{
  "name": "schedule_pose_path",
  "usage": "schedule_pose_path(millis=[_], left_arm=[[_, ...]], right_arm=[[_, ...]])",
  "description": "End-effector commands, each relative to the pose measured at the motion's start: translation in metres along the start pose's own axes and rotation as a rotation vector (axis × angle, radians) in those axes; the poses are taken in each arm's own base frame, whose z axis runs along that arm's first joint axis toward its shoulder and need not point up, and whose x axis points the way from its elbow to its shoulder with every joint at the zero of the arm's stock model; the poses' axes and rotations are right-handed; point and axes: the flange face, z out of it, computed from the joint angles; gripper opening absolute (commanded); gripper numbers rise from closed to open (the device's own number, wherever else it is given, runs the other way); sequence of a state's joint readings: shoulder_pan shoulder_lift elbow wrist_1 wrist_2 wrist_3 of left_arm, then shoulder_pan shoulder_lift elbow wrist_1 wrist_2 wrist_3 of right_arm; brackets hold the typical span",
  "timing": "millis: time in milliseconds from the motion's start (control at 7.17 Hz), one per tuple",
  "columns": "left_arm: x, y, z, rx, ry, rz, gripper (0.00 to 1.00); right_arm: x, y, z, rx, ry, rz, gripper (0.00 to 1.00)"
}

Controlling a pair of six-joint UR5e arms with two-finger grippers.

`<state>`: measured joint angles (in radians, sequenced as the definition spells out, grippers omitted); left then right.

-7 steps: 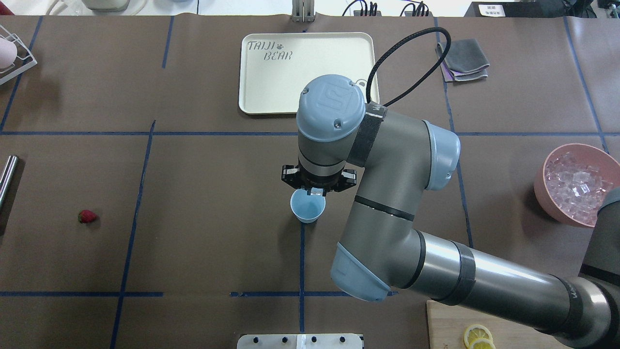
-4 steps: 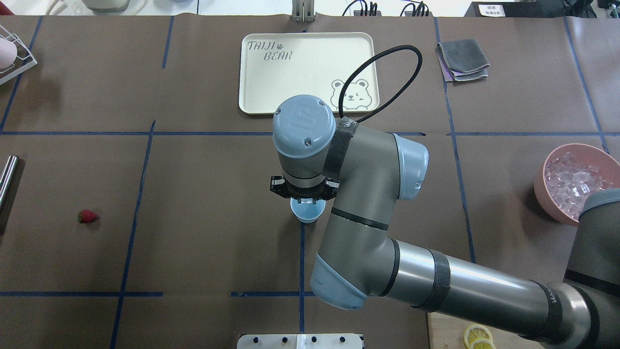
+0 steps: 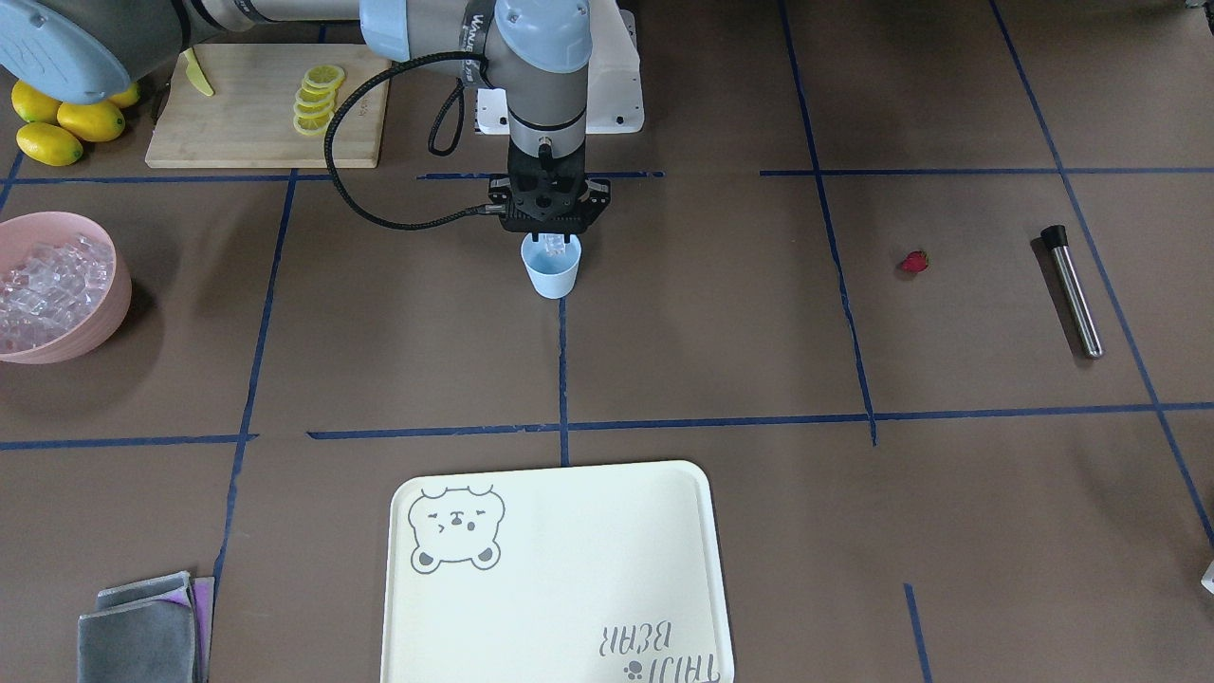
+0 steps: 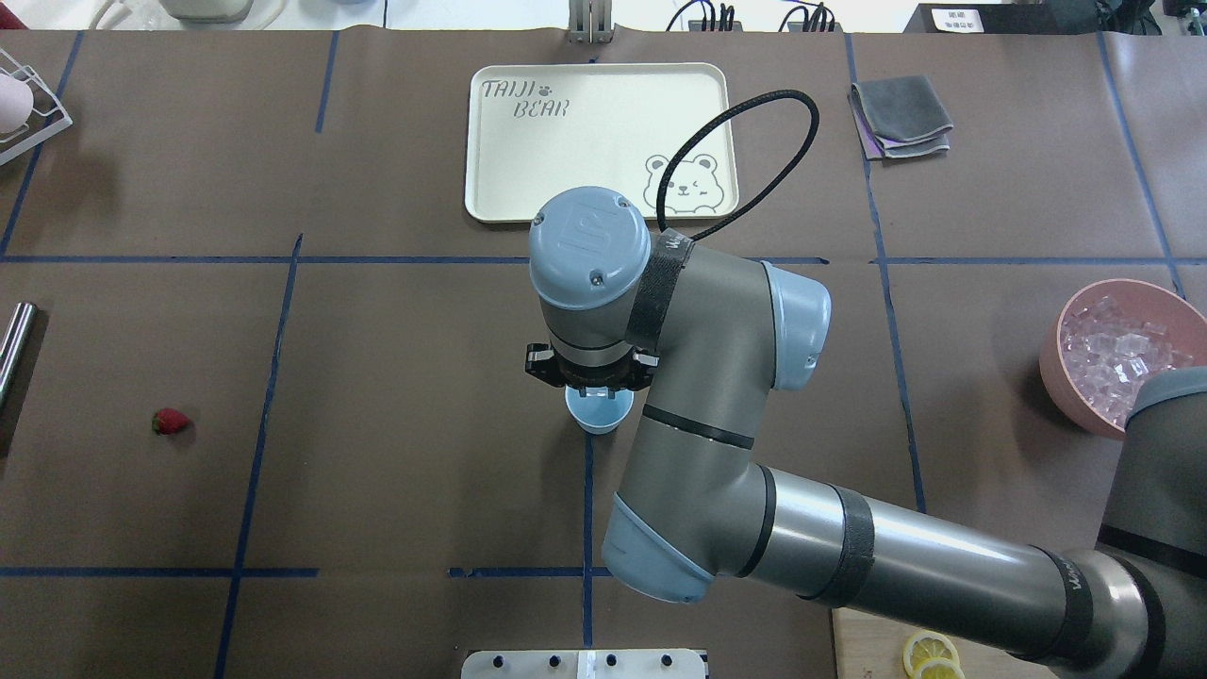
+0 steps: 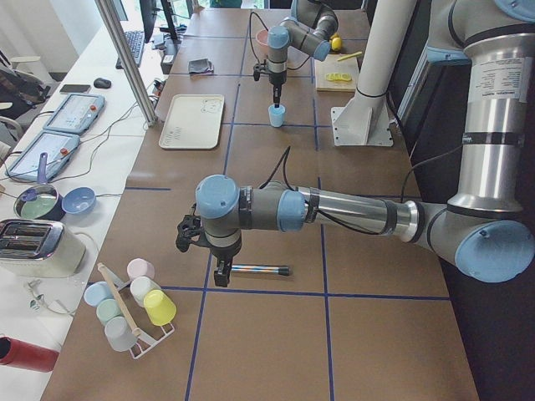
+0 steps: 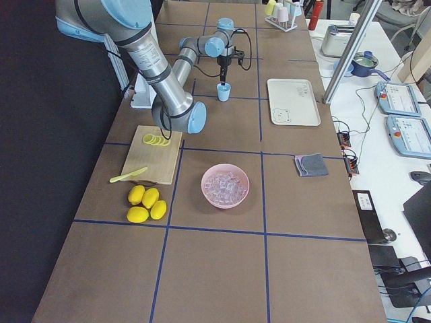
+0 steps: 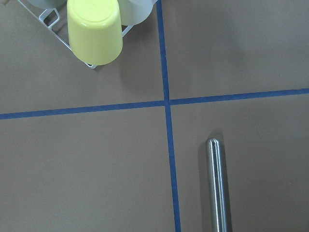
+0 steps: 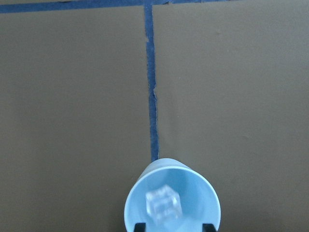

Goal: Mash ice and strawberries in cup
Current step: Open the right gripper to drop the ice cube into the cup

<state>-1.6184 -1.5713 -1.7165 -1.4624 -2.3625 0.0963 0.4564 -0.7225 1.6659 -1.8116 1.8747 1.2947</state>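
Smooth plastic cup (image 8: 199, 200), glassy ice (image 8: 164, 207), polished metal rod (image 7: 216, 188).

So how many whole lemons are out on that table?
4. They huddle together just off the cutting board: one lemon, a second, a third and a fourth. The lemon slices on the board are not counted; none seems hidden.

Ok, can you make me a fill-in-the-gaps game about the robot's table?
1. The pale blue cup sits under the robot's ___ gripper.
2. Looking down into the cup, you see just ___ ice cube.
3. The strawberry lies on the table, not yet in the ___.
4. The bowl full of ice is coloured ___.
Missing words: right, one, cup, pink.
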Motion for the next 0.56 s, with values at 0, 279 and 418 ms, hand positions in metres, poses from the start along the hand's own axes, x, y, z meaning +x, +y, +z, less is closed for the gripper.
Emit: schedule_pose_path(millis=[0,279,418], left_arm=[[0.000,0.000,0.000,0.000,0.000,-0.001,1.00],[0.001,-0.001,-0.001,0.001,0.000,0.000,1.00],[0.003,-0.004,-0.003,0.008,-0.001,0.004,1.00]], right_arm=[[0.001,0.000,0.000,0.001,0.000,0.001,0.80],[0.000,-0.001,-0.012,0.011,-0.023,-0.002,0.99],[0.008,-0.011,-0.039,0.039,-0.061,0.005,0.99]])
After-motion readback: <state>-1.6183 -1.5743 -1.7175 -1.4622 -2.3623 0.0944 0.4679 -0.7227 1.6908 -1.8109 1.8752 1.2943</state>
